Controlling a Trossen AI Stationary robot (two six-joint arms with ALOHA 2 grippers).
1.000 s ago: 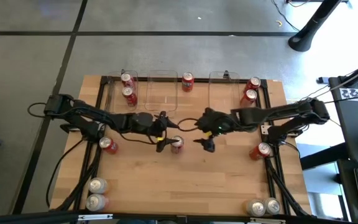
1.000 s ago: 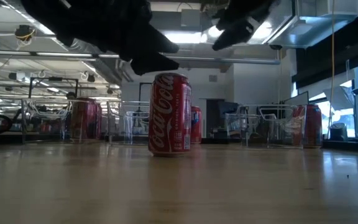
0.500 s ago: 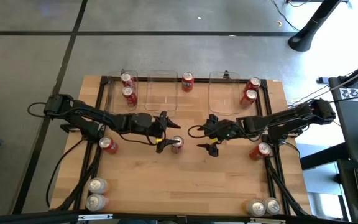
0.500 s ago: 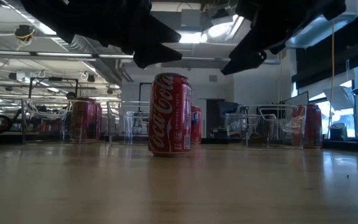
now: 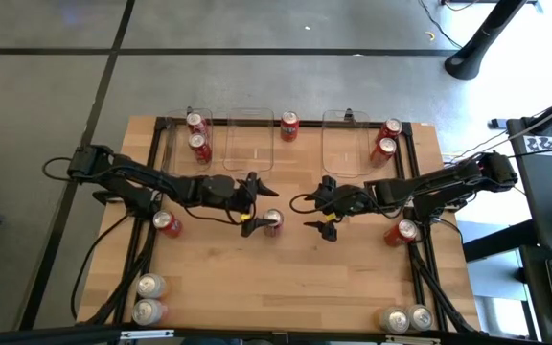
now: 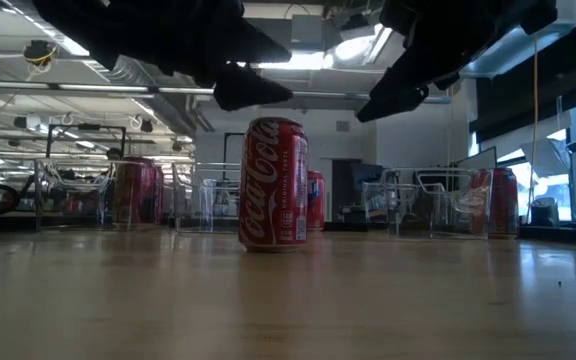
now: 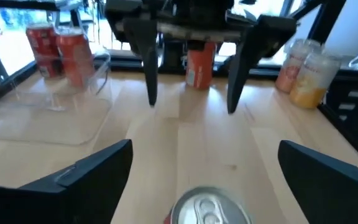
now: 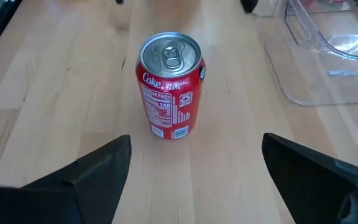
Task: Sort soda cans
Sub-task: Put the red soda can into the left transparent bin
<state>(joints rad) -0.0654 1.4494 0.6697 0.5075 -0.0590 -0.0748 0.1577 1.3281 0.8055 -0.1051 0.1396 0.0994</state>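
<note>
A red soda can (image 5: pixel 272 222) with a silver top stands upright on its base near the table's middle; it also shows in the low view (image 6: pixel 273 185) and the right wrist view (image 8: pixel 169 84). My left gripper (image 5: pixel 255 204) is open just left of it and higher than its top. In the left wrist view the can's top (image 7: pixel 210 208) shows low between the spread fingers (image 7: pixel 204 152). My right gripper (image 5: pixel 320 207) is open a short way to the can's right, facing it (image 8: pixel 196 142), also above can height.
Clear bins (image 5: pixel 250 139) (image 5: pixel 346 142) sit along the far edge. Two red cans (image 5: pixel 197 134) stand in the left bin, one (image 5: pixel 288 125) between bins, two (image 5: pixel 387 139) far right. Red cans (image 5: pixel 166 223) (image 5: pixel 402 232) stand at the sides, silver cans (image 5: pixel 149 297) (image 5: pixel 405 318) at the near corners.
My right gripper has drawn back from the can toward the table's right edge and come down a little, staying open. The can has not moved.
</note>
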